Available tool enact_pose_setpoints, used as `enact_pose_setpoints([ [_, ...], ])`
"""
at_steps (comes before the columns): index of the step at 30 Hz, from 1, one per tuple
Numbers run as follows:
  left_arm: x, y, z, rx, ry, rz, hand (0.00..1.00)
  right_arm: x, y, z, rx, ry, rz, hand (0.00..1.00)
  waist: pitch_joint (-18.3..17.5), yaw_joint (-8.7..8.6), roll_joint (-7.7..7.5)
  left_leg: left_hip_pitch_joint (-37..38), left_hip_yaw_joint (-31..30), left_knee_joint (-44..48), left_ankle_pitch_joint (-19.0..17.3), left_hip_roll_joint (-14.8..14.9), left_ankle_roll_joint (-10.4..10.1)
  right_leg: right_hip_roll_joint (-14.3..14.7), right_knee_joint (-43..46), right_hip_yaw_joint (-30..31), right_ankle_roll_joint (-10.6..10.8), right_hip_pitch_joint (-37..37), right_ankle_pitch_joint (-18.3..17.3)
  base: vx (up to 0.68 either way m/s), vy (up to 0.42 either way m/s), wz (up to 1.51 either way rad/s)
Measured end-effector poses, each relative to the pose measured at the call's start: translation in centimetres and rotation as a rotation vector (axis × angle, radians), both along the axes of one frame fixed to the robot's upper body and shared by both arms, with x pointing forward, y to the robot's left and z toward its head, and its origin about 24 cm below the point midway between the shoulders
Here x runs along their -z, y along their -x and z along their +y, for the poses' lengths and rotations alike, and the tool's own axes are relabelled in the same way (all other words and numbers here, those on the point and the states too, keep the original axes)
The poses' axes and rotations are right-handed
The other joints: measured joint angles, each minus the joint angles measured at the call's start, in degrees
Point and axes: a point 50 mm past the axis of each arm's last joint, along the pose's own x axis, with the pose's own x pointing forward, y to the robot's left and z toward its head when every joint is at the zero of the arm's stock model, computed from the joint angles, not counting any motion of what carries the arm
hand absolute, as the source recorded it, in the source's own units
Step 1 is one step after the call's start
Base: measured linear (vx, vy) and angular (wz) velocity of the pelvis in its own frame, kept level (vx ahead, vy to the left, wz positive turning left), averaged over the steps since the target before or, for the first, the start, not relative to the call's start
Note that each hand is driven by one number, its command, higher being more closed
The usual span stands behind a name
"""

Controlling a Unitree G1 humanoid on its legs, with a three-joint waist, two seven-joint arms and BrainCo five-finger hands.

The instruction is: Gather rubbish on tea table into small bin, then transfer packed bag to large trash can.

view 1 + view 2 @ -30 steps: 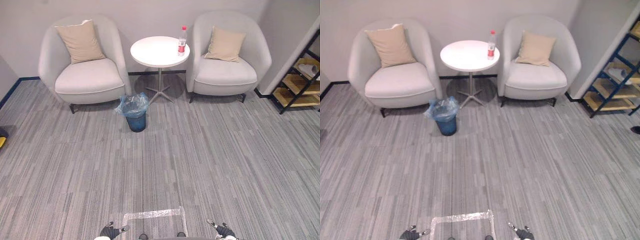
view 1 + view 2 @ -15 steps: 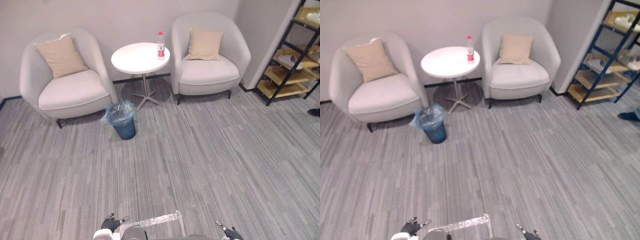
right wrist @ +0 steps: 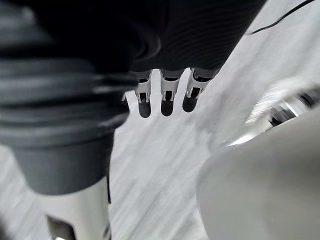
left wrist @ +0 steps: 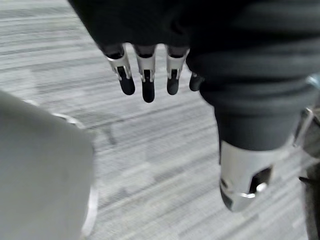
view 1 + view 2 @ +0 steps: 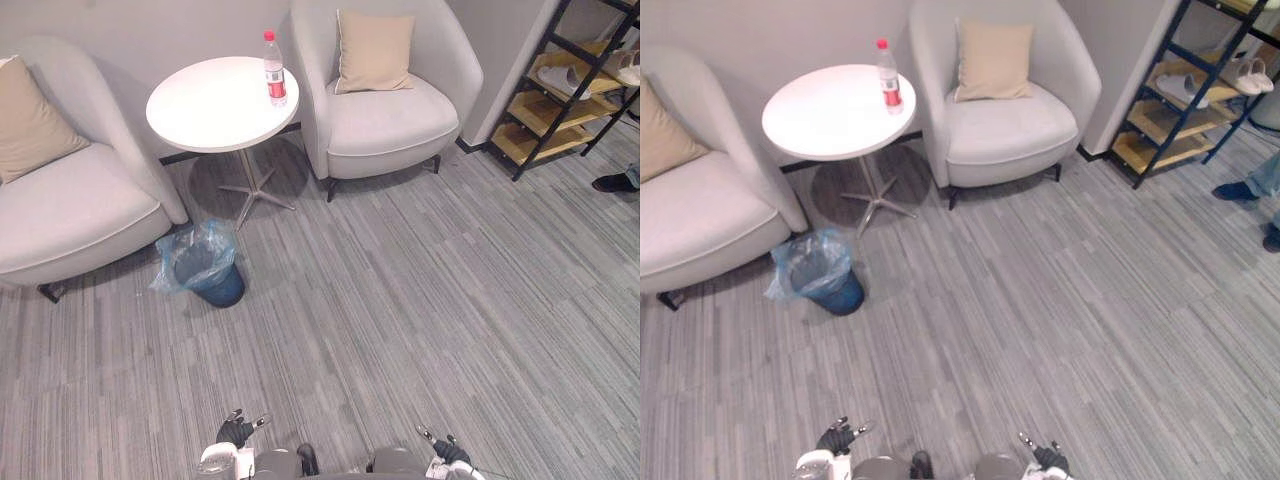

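My left hand hangs low with its fingers straight and a little apart, holding nothing; grey carpet lies past their tips. My right hand hangs the same way, its fingers straight and relaxed, with nothing in their grasp. Well ahead of my left fingertips stands the small bin, lined with a blue bag, on the carpet. Farther out beyond it is the round white tea table, and a plastic bottle with a red cap and label stands upright near the table's right edge, well apart from both hands. A pale armchair with a beige cushion sits far ahead of my right fingers, just beside the table.
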Motion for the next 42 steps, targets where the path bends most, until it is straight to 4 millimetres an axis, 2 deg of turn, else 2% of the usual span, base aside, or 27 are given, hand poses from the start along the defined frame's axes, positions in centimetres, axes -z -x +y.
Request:
enact_pose_setpoints([
  [2,-0.1,-0.3,-0.1,0.009,0.001,-0.008,0.0,-0.3,-0.6,-0.1,-0.008,0.004,-0.025,0.0,0.0,-0.23,0.12,2.1,-0.3,0.1,0.0,1.4,0.0,0.6,-8.1,-3.0,-0.4,-4.7,0.2,0.57,-0.142,0.19],
  [4,-0.1,-0.4,-0.2,0.018,0.0,-0.009,0.0,-0.5,-0.9,-0.4,-0.025,0.014,-0.037,0.0,0.0,-0.47,0.1,3.8,-1.6,0.4,-0.3,2.6,-0.8,2.6,-20.3,-3.0,-0.7,-7.8,5.8,0.5,-0.162,0.32],
  [5,0.0,-0.1,0.2,0.02,-0.01,0.001,0.0,-0.3,-0.2,-0.4,-0.047,0.024,-0.013,0.0,-0.5,-0.91,-1.43,4.4,-2.9,1.5,-1.2,1.9,-2.7,3.1,-31.2,-2.1,-2.5,-6.7,16.0,0.59,-0.178,0.15],
  [6,0.3,0.4,-1.0,0.013,0.028,0.025,0.0,-0.5,0.0,-1.7,-0.062,0.06,0.001,0.0,-1.0,-0.21,1.69,4.2,-4.4,6.0,-2.1,5.1,-5.6,5.5,-30.2,-2.3,-5.1,-6.3,19.2,0.69,-0.206,0.08],
  [7,0.4,0.4,-1.1,0.013,0.032,0.025,0.0,-0.5,0.0,-1.8,-0.064,0.063,0.001,0.0,-1.1,-0.21,1.84,3.9,-4.6,6.4,-1.9,5.1,-5.8,5.5,-30.4,-2.3,-5.3,-6.2,19.0,0.55,-0.166,-0.09],
  [9,0.3,-0.2,-2.1,0.017,0.057,0.009,0.0,-0.7,-0.1,-2.5,-0.074,0.086,0.006,0.0,-0.7,-0.48,2.57,-0.1,-5.4,14.1,1.9,5.4,-8.2,5.5,-33.9,-2.5,-5.6,-2.8,16.9,0.47,-0.158,0.22],
  [11,0.0,-0.9,-2.3,-0.018,0.074,-0.021,0.0,-0.1,0.8,-1.9,-0.057,0.059,0.049,0.0,1.3,-0.88,1.76,-4.8,-6.0,29.2,0.8,6.8,-9.3,5.6,-38.0,-3.5,-6.0,5.2,15.0,0.46,-0.144,0.46],
  [13,-0.5,-1.6,-1.7,-0.055,0.071,-0.069,0.0,0.0,1.0,-1.5,-0.061,0.057,0.047,0.0,1.8,0.12,0.71,-10.8,-0.8,40.9,0.3,10.1,-7.3,5.7,-39.8,-4.3,-6.3,11.2,12.7,0.37,-0.088,0.12],
  [14,-0.6,-1.8,-1.6,-0.06,0.069,-0.079,0.0,-0.1,0.8,-1.4,-0.057,0.056,0.033,0.0,1.9,0.21,0.59,-13.2,1.3,41.8,-0.1,11.4,-6.3,5.7,-40.6,-4.3,-6.5,13.2,11.8,0.37,-0.028,-0.01],
  [16,-0.9,-2.2,-1.6,-0.06,0.069,-0.097,0.0,-0.2,0.3,-0.9,-0.049,0.045,0.012,0.0,1.8,0.38,0.6,-18.1,3.3,39.9,-0.5,12.2,-5.7,5.5,-42.3,-4.2,-6.1,15.8,10.8,0.25,0.018,-0.01],
  [19,-1.0,-2.5,-1.6,-0.056,0.069,-0.112,0.0,-0.1,0.0,-0.3,-0.048,0.028,0.012,0.0,1.7,0.94,0.15,-22.9,3.8,20.7,1.1,7.6,-5.7,3.6,-46.1,-4.1,-3.6,19.7,10.4,0.32,0.116,0.0],
  [20,-1.1,-2.6,-1.7,-0.051,0.069,-0.119,0.0,0.1,0.3,-0.3,-0.043,0.024,0.03,0.0,1.7,1.24,0.14,-23.0,3.1,9.2,5.2,4.7,-6.1,2.6,-47.3,-4.1,-2.1,21.3,9.9,0.42,0.178,-0.14],
  [21,-1.0,-2.5,-1.5,-0.048,0.064,-0.12,0.0,0.3,0.8,-0.3,-0.043,0.021,0.053,0.0,1.4,2.6,0.02,-22.2,1.8,2.1,14.4,2.6,-5.2,2.2,-48.5,-2.7,-0.4,22.9,9.0,0.62,0.257,-0.23],
  [22,-1.0,-2.5,-1.4,-0.048,0.061,-0.119,0.0,0.4,0.8,0.0,-0.046,0.013,0.059,0.0,1.1,3.02,-0.95,-21.7,1.8,1.9,14.6,1.4,-2.7,1.7,-49.0,-1.6,0.5,23.5,8.6,0.48,0.191,-0.21],
  [25,-1.2,-2.5,-0.1,-0.046,0.028,-0.119,0.0,0.5,0.6,0.5,-0.056,-0.001,0.056,0.0,0.3,3.07,-2.74,-24.0,2.7,9.1,8.6,0.3,-0.3,-0.6,-47.1,0.2,2.1,23.3,7.8,0.47,0.165,0.03],
  [27,-0.7,-1.7,0.3,-0.044,0.017,-0.078,0.0,0.4,0.4,0.5,-0.069,0.006,0.052,0.0,0.0,3.28,-2.91,-19.8,3.5,9.9,3.9,0.0,0.2,-1.6,-31.0,3.6,4.1,18.8,7.4,0.49,0.227,-0.19],
  [28,-0.6,-1.5,0.4,-0.043,0.015,-0.067,0.0,0.4,0.4,0.5,-0.07,0.005,0.051,0.0,0.0,3.29,-2.97,-18.5,3.7,9.2,3.4,-0.1,0.3,-1.9,-26.7,4.1,5.2,17.2,7.9,0.51,0.2,-0.21],
  [29,-0.3,-0.7,0.7,-0.023,0.002,-0.034,0.0,0.5,0.5,0.8,-0.074,-0.007,0.053,0.0,-0.1,2.97,-3.21,-14.6,3.8,7.3,2.2,-0.9,0.3,-2.9,-13.5,5.1,8.2,12.5,7.1,0.42,0.099,-0.02],
  [31,-0.2,-0.4,0.8,0.012,-0.01,-0.011,0.0,0.5,0.6,0.9,-0.077,-0.015,0.051,0.0,-0.3,2.37,-3.28,-8.7,3.4,3.9,1.6,-1.9,-0.1,-4.2,-4.4,2.3,6.2,7.1,4.3,0.41,0.074,0.1],
  [34,-0.2,-0.6,0.7,0.013,-0.005,-0.016,0.0,0.2,-0.2,0.6,-0.094,0.0,0.032,0.0,-0.1,1.82,-2.24,-4.1,2.0,1.7,1.6,-0.2,-0.1,-2.6,-11.7,-3.7,2.0,1.6,1.7,0.42,-0.022,0.12],
  [35,-0.2,-0.6,0.6,0.013,-0.004,-0.017,0.0,0.2,-0.3,0.5,-0.096,0.003,0.026,0.0,0.0,1.74,-1.9,-3.7,1.6,1.7,1.6,0.4,-0.1,-1.8,-13.6,-3.7,1.9,1.0,1.7,0.38,-0.134,0.23],
  [36,-0.2,-0.6,0.4,0.013,0.002,-0.018,0.0,-0.1,-0.8,0.1,-0.109,0.016,0.006,0.0,0.3,1.24,-0.77,-2.4,0.4,1.7,1.6,2.4,-0.1,1.0,-20.2,-2.9,1.6,-0.9,2.9,0.38,-0.172,0.34],
  [38,-0.1,-0.4,0.3,0.012,0.004,-0.013,0.0,-0.3,-1.1,-0.1,-0.132,0.029,-0.003,0.0,0.2,0.03,-0.5,-0.6,-1.7,1.6,1.5,4.1,-0.3,3.8,-30.8,0.3,1.5,-2.1,9.2,0.48,-0.249,0.6],
  [39,0.0,0.4,0.9,0.009,-0.01,0.009,0.0,0.1,0.1,0.2,-0.138,0.023,0.027,0.0,-1.0,-0.89,-3.02,0.7,-3.9,1.5,0.3,3.2,-3.4,3.1,-42.0,4.3,2.3,-0.9,23.0,0.43,-0.272,0.74],
  [40,0.2,0.5,0.4,0.009,0.002,0.018,0.0,0.2,0.4,0.1,-0.129,0.02,0.035,0.0,-0.8,-0.99,-2.31,1.8,-5.2,1.5,-0.8,3.9,-4.9,3.5,-40.8,3.5,-0.3,-0.8,24.7,0.49,-0.308,0.69],
  [41,0.3,0.5,-0.8,0.016,0.032,0.021,0.0,-0.1,0.2,-1.0,-0.135,0.051,0.039,0.0,-1.5,-0.35,0.37,1.7,-6.5,1.6,-0.7,6.6,-6.1,5.4,-39.5,2.5,-1.0,-0.7,24.2,0.3,-0.193,0.26],
  [42,0.3,0.4,-1.0,0.021,0.034,0.018,0.0,-0.1,0.3,-1.1,-0.134,0.055,0.04,0.0,-1.6,-0.41,0.47,1.6,-6.6,1.7,-0.1,6.9,-7.0,5.5,-39.6,2.0,-1.3,-0.5,23.2,0.28,-0.178,0.23],
])
